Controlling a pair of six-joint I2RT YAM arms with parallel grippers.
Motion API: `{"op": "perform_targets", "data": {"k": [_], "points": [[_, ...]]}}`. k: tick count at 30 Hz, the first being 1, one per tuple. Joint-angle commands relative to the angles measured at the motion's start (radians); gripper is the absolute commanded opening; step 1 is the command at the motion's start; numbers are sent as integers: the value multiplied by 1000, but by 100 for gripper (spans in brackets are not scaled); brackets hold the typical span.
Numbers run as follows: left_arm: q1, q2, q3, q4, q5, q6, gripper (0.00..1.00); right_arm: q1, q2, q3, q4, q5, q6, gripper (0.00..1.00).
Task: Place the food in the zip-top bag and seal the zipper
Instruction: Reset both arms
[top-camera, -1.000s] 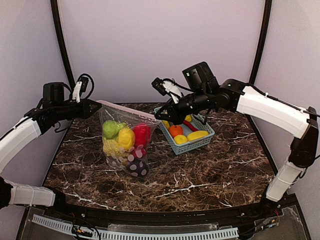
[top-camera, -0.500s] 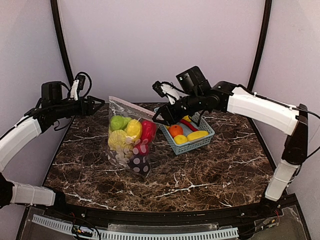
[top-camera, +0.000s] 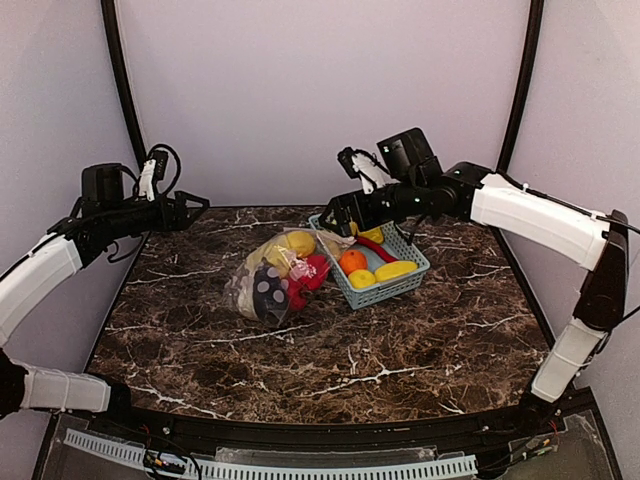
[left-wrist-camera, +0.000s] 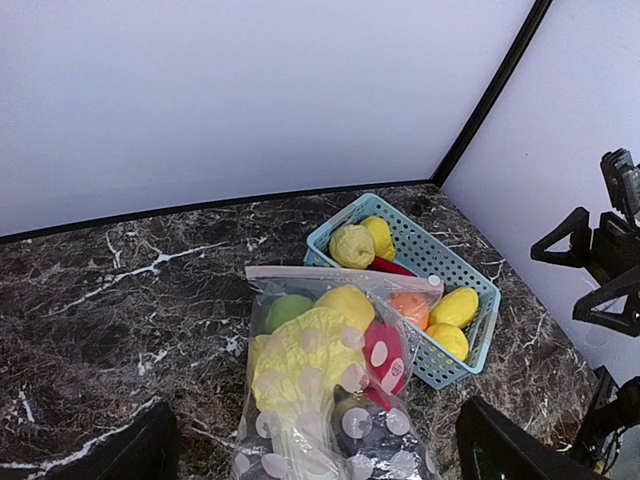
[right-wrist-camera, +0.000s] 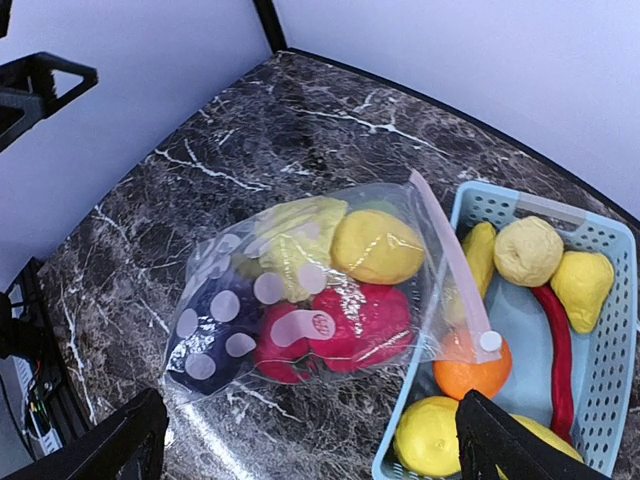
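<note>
The zip-top bag (top-camera: 275, 278) lies on its side on the marble table, clear with white dots. Inside it is food: a yellow cabbage (left-wrist-camera: 300, 352), a green fruit (left-wrist-camera: 287, 310), a yellow fruit (right-wrist-camera: 375, 245), a red piece (right-wrist-camera: 360, 322) and a purple eggplant (right-wrist-camera: 215, 335). The pink zipper (right-wrist-camera: 448, 258) runs flat along the mouth edge, which rests on the basket rim, with a white slider (right-wrist-camera: 490, 341) at its end. My left gripper (top-camera: 197, 208) hangs open above and left of the bag. My right gripper (top-camera: 338, 213) hangs open above the bag's mouth. Neither touches the bag.
A light blue slatted basket (top-camera: 398, 288) stands right of the bag, touching it. It holds an orange (top-camera: 351, 261), yellow fruits (top-camera: 395, 270) and a red chili (right-wrist-camera: 557, 360). Black frame posts and pale walls stand close behind the table.
Both grippers have opened and let go of the bag's top corners. The bag has dropped from hanging upright to lying on the table against the basket. The right gripper has drawn back to the right.
</note>
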Motion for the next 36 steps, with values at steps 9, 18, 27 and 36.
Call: {"op": "perform_targets", "data": {"k": [9,18,27,36], "points": [[99,62,53,-150,-152,17,99,-276,-155,-290,106,10,177,98],[350,23,3,-201,-101,22,99,-559,-337,-518,144,21,177,99],[378,-177,-93,-184,-146,103,99,-644,-637,-692,261,135,69,99],[374,-301,-196,-174,-168,92,99,-645,-909,-958,489,170,-7,99]]}}
